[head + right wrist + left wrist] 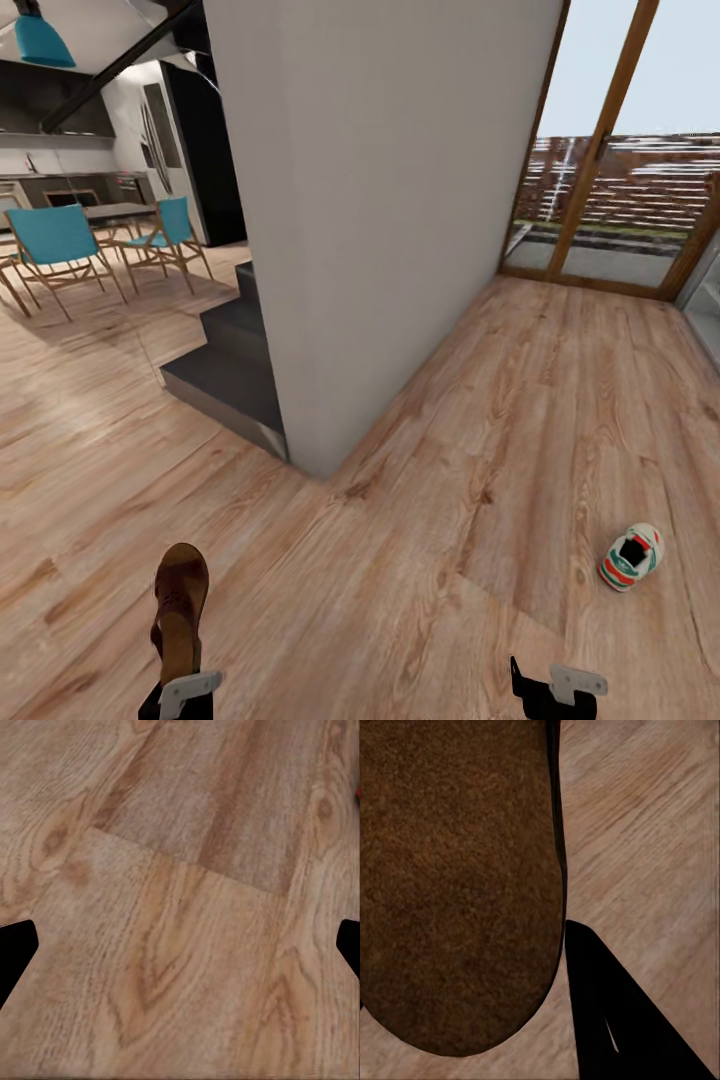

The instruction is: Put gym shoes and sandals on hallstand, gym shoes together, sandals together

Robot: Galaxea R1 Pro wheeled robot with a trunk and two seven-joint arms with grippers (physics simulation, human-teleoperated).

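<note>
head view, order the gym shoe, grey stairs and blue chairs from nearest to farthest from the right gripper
1. gym shoe: on the floor just ahead and right of the right gripper.
2. grey stairs: mid-distance, left of the white wall.
3. blue chairs: farthest, at the far left in the dining area.

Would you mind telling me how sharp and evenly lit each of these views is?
Head view: bright, soft light, edges bowed by the wide lens, gym shoe slightly soft. Left wrist view: the sandal looms close, grainy. Right wrist view: corridor floor evenly lit, grain mildly blurred.
</note>
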